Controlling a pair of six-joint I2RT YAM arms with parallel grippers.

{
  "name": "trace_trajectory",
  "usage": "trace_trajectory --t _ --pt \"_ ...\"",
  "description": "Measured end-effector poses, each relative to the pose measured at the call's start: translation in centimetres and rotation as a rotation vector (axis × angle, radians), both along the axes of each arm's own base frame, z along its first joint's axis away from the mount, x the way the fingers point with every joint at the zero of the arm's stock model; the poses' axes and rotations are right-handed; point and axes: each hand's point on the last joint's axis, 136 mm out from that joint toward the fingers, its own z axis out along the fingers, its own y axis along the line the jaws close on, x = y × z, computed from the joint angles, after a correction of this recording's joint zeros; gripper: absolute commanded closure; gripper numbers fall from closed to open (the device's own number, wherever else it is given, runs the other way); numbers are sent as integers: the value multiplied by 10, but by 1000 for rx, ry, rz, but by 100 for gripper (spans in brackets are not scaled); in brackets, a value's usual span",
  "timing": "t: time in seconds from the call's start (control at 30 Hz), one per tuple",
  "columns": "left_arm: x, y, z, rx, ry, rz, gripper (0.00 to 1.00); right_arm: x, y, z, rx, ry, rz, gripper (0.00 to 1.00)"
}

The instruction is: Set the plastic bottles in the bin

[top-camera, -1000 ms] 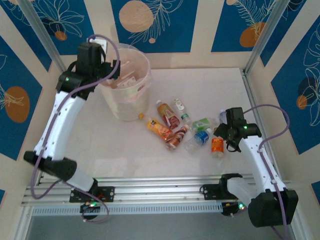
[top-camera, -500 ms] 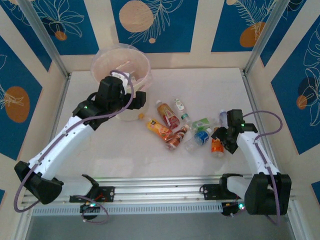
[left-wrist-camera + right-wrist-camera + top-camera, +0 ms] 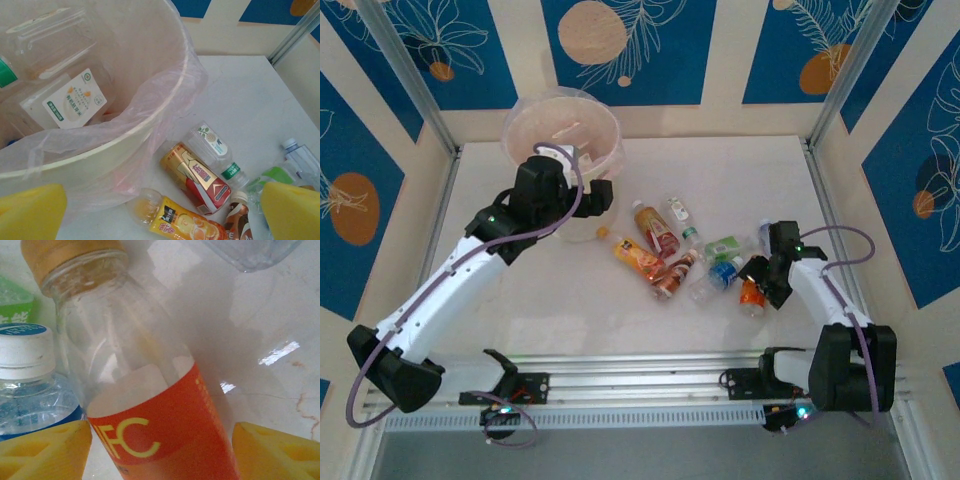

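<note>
Left arm is back from over the bin (image 3: 125,145). A second ago it hung above the rim; now the left gripper (image 3: 160,215) sits just beside the bin's near wall, pointed at the pile. Fingers are spread full wide, nothing between them. I read that as drop done, going back for the next one.

Right gripper (image 3: 162,455) has come down on the orange-label bottle (image 3: 165,440) lying on the table (image 3: 750,170). The jaws have narrowed and now straddle its body. The left pad looks against it, the right pad is right at the edge. I can't tell if it's actually clamped. The bottle is not lifted yet.

Several bottles already lie in the bin. The rest of the bottles (image 3: 665,250) are loose in a cluster mid-table, between the arms. A white-capped bottle (image 3: 30,370) lies just beside the orange one, near the left pad, so a lift may nudge it.
</note>
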Motion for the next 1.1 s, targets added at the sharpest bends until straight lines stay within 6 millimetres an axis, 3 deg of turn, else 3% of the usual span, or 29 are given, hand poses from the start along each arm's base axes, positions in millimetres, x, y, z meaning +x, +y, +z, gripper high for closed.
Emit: trace_trajectory --t 0.6,0.9,1.1 --pt "3 -4 -8 4 21 -7 1 2 2 -24 13 56 -5 26" --pt "3 -4 -7 3 20 -7 1 5 2 -24 18 44 -7 41" --pt "3 -4 -6 2 18 -7 0 3 1 -7 11 -8 -8 49"
